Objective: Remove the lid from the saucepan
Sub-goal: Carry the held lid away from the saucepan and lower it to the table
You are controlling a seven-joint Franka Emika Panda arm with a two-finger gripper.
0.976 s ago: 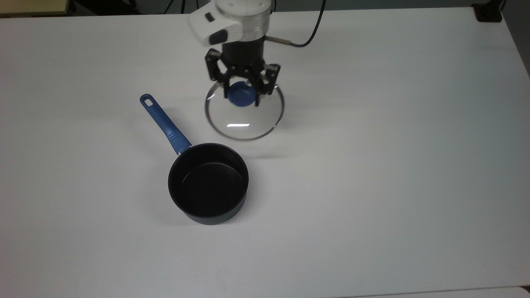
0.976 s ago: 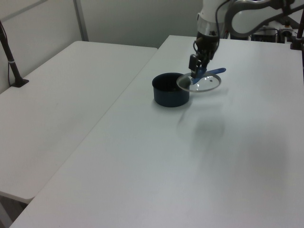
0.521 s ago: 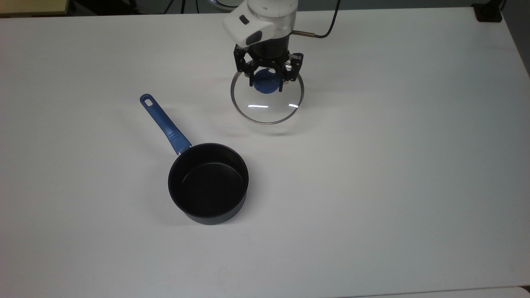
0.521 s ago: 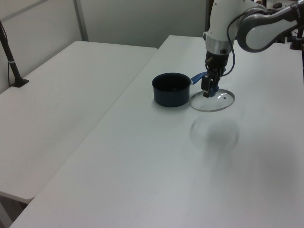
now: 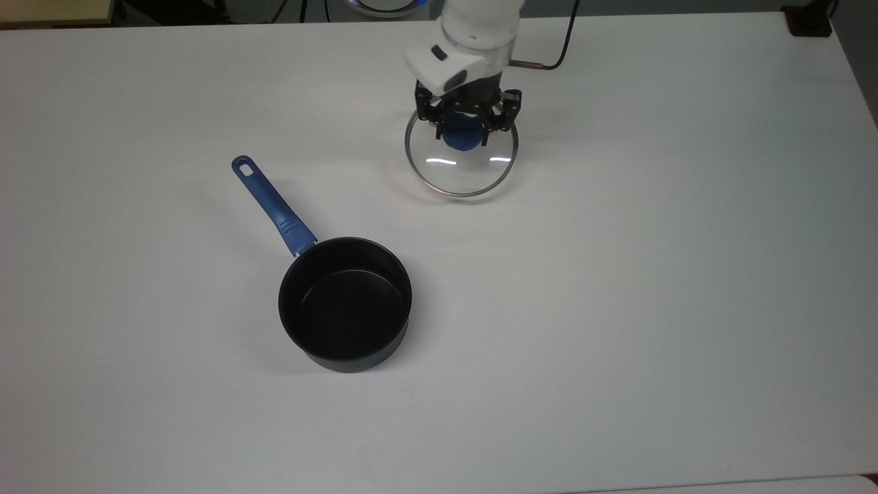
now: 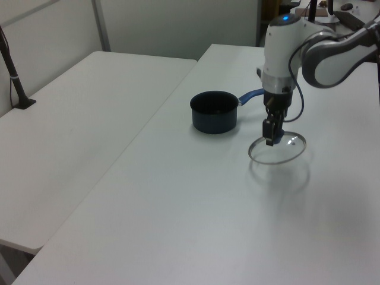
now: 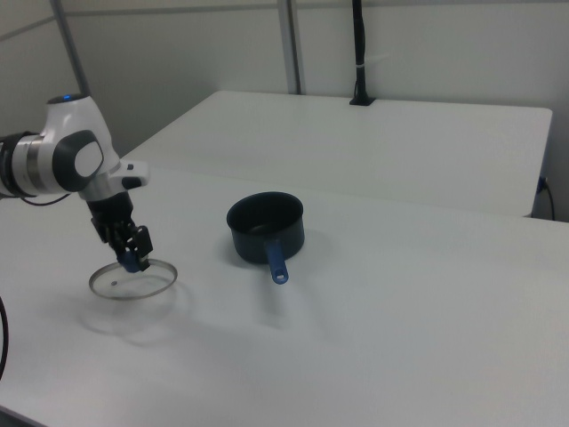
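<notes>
Top view: gripper (image 5: 465, 130) clamped on lid (image 5: 461, 170) knob, lid well apart from uncovered saucepan (image 5: 345, 304).

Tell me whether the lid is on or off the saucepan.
Off. The lid hangs from the end effector by its knob, well apart from the open saucepan.

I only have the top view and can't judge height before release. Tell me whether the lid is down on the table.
Observer: Not down. In the left view the lid hangs above the table, with its shadow lying apart beneath it.
Operator: Check its tilt.
Observer: In the right view the lid looks about level under the gripper, which is shut on it.
Operator: Report what lies beyond the saucepan's side of the table.
Observer: The left view shows a second table past the saucepan, with a black pole standing on it.
</notes>
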